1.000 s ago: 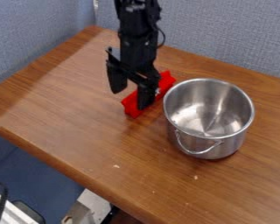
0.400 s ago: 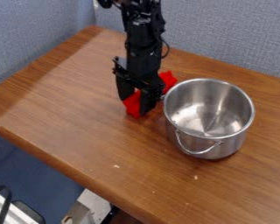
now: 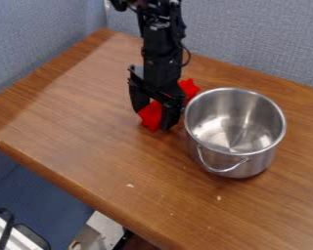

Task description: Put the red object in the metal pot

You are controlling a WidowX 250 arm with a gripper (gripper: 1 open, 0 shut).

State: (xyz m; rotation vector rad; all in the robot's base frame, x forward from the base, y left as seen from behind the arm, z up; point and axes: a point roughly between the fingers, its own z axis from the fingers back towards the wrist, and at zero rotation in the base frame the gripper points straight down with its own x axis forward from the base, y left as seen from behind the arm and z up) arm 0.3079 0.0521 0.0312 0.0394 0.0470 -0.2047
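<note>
The red object (image 3: 156, 117) is an elongated red block lying on the wooden table (image 3: 67, 107), just left of the metal pot (image 3: 234, 130). My gripper (image 3: 154, 108) points straight down over the block, open, with one black finger on each side of it. The arm hides the middle of the block; its near end and a bit of the far end (image 3: 188, 86) show. The shiny steel pot stands upright and empty, with a small loop handle (image 3: 222, 168) at its front.
The table's near edge runs diagonally from the left to the bottom right. A blue-grey wall (image 3: 250, 39) stands behind the table. Bare wood lies to the left and in front of the block.
The gripper has sunk lower over the red block, its fingers now straddling it near the table. Block and pot have shifted very slightly to the right.
</note>
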